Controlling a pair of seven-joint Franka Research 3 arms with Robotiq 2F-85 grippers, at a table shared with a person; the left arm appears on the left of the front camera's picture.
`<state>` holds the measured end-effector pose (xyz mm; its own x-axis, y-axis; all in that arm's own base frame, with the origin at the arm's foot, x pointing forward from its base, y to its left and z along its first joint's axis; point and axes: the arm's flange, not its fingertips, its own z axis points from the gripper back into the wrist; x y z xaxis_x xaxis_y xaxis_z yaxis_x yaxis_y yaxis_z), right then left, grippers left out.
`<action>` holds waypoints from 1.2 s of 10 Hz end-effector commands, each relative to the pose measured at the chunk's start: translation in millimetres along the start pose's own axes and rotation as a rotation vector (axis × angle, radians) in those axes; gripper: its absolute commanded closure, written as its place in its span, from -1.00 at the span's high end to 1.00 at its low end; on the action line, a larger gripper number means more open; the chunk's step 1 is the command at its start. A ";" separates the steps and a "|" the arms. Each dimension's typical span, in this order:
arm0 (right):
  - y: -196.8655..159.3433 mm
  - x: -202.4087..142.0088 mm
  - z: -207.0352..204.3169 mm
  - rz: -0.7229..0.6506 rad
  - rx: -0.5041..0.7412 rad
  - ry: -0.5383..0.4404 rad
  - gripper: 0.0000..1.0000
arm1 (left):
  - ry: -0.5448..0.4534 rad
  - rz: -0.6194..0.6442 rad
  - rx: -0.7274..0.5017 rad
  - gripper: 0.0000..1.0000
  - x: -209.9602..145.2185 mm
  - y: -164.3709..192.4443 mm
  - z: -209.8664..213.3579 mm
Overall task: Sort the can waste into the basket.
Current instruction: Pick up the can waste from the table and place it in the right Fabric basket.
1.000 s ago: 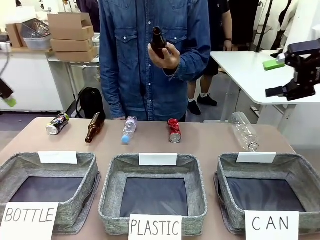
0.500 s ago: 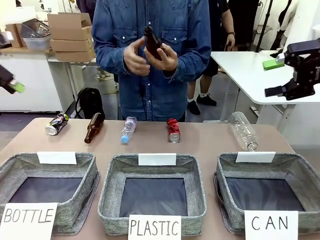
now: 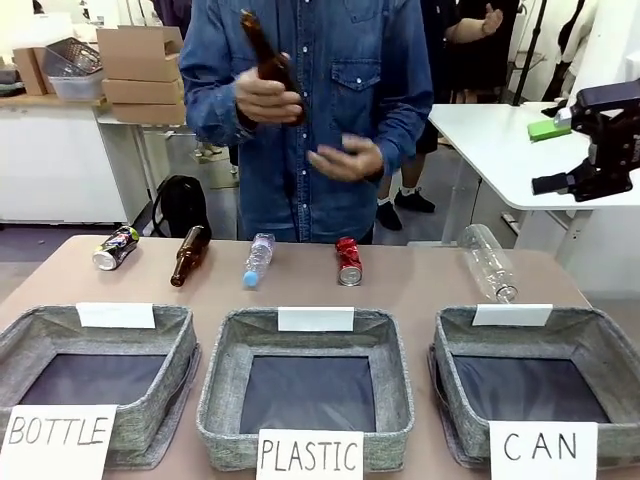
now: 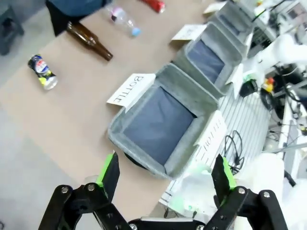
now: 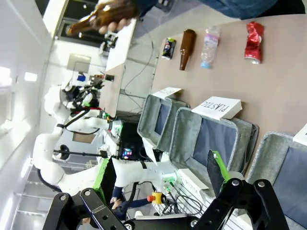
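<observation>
My left end effector (image 4: 165, 167) and right end effector (image 3: 548, 156) hung wide open, empty. The dented red can (image 3: 348, 260) lay on the table (image 3: 420, 278) below and left of the right one, the dark can (image 3: 115, 247) farther left. Light, thin, slippery, I judged; pinch across the body.

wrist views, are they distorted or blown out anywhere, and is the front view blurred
Front view: table things sharp under even light; the person's open hand looks smeared by motion. Left wrist view: tilted, the baskets run off diagonally, the red can is cut off at the top. Right wrist view: rolled sideways, the white wall at left is washed out.
</observation>
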<state>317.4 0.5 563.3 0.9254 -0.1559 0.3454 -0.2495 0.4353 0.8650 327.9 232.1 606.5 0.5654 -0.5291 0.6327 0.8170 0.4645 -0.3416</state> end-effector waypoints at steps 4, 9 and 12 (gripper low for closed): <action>-0.2 2.9 -3.4 0.026 0.023 -0.010 1.00 | -0.149 -0.059 0.039 1.00 -67.0 -27.7 25.8; -0.2 2.9 -3.4 0.026 0.023 -0.010 1.00 | -0.101 -0.054 0.001 1.00 -66.0 -18.7 22.0; -0.2 2.9 -3.4 0.026 0.023 -0.010 1.00 | 0.037 0.006 0.012 1.00 -31.2 -1.6 -9.1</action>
<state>317.6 0.8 563.2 0.9253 -0.1547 0.3462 -0.2505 0.4357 0.8645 296.8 254.7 582.7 0.5425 -0.5107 0.6670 0.8275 0.4618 -0.3195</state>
